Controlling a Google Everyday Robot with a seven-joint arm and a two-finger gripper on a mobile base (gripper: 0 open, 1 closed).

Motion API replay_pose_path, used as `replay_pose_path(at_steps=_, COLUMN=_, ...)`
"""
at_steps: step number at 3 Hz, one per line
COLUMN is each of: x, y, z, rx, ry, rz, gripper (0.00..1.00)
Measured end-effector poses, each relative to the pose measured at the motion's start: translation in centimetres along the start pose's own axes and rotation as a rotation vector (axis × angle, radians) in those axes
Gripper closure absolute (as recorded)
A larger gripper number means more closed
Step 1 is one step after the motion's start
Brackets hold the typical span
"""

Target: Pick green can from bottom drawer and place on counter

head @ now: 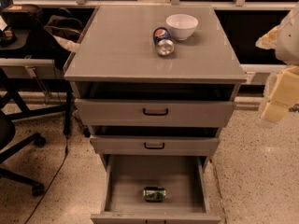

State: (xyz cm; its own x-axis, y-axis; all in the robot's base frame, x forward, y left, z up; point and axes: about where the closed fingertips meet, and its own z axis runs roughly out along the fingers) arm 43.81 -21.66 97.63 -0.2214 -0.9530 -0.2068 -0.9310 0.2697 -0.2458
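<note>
1. The robot's hand (275, 107) hangs at the right edge of the frame, beside the cabinet at a height well above its top and apart from it. Its fingers are wide apart.
2. The bottom drawer (140, 171) stands pulled wide open. The green can (154, 193) lies on its side on the drawer floor, near the front and about midway across.
3. Above it, two shallower drawers (117, 112) sit slightly open.
4. On the table (121, 45), a blue-and-red can (163, 41) lies on its side just beside a white bowl (181, 26).
</note>
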Motion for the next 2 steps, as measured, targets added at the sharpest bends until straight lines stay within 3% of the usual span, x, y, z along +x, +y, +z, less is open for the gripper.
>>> replay_pose_path(at_steps=1, x=0.00, y=0.00, z=0.00, rx=0.000, ry=0.000, rz=0.000, gripper=0.00)
replay_pose_path(at_steps=2, x=0.08, y=0.21, z=0.97, rx=-0.007, ry=-0.047, rz=-0.025, gripper=0.00)
